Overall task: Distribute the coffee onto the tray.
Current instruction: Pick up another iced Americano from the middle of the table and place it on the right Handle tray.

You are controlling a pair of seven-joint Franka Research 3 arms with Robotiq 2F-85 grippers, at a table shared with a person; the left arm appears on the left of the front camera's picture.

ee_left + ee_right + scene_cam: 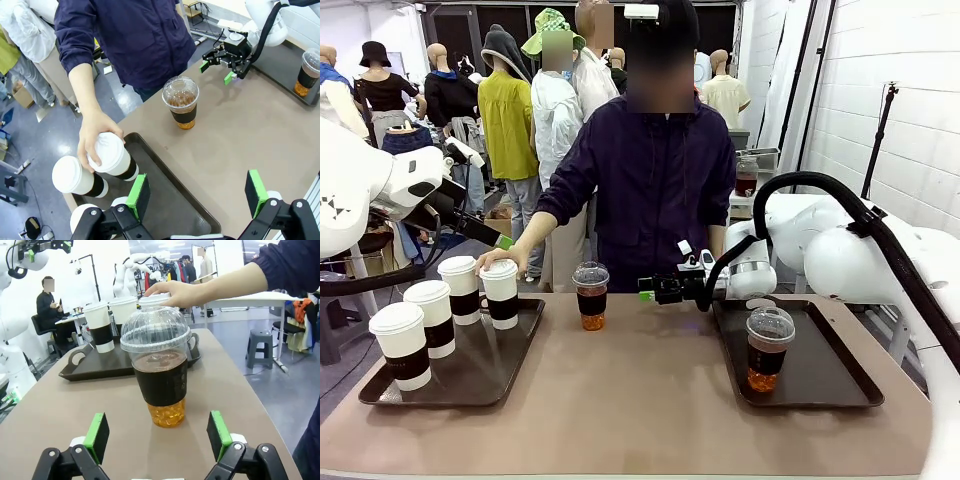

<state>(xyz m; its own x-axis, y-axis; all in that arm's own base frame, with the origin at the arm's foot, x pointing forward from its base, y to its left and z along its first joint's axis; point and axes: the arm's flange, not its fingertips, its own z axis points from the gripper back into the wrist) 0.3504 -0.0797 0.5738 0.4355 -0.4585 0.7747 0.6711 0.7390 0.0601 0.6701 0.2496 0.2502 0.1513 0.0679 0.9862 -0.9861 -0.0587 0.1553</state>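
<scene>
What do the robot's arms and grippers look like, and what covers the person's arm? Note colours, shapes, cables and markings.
Both arms are white with rounded shells. The left arm bears small black triangle marks, and a thick black cable arcs over the right arm. The left gripper and right gripper are black linkages with green pads. The person's sleeve is dark navy-purple.

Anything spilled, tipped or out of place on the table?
Nothing is spilled or tipped. One stray: an iced coffee stands on the bare table between the left tray and the right tray, with the open right claw facing it. The person's hand rests on a paper cup on the left tray.
</scene>
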